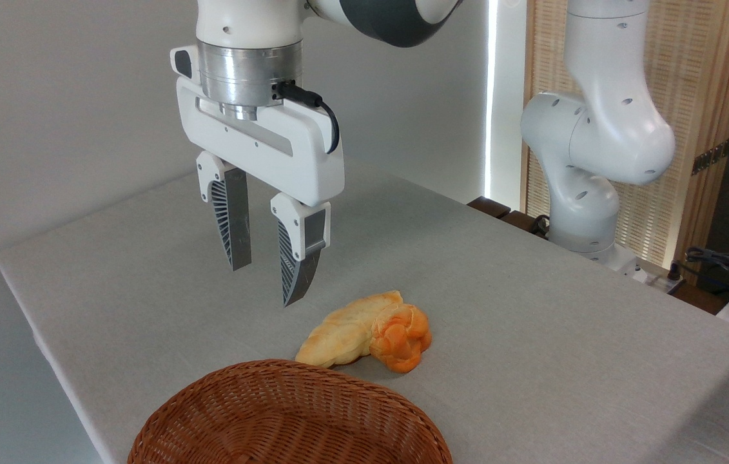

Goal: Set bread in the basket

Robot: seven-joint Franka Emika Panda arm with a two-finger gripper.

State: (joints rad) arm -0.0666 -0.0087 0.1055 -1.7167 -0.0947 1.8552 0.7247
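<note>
- A long table covered in a pale grey cloth (532,309) fills most of the view, running from the near left edge away toward the back right.
- A white robot arm with rounded joints (596,129) stands at the table's far right side, in front of a light wooden slatted screen (706,96); its upper links reach across the top of the view to the left.
- A wide oval basket of reddish-brown woven wicker (287,419) sits at the near edge of the table, cut off by the bottom of the view; what shows of its inside is bare weave.
- The white two-finger gripper with grey ribbed fingers (267,283) hangs in the air above the cloth, pointing down, up and to the left of the pastries; its jaws stand fully open and hold nothing.
- A longer pale golden leaf-shaped pastry (345,332) lies on the cloth just behind the basket's rim.
- The small lumpy knotted bun, deep orange and glossy (403,341), rests on the cloth touching the right end of the pale pastry, outside the basket and close behind its far rim.
</note>
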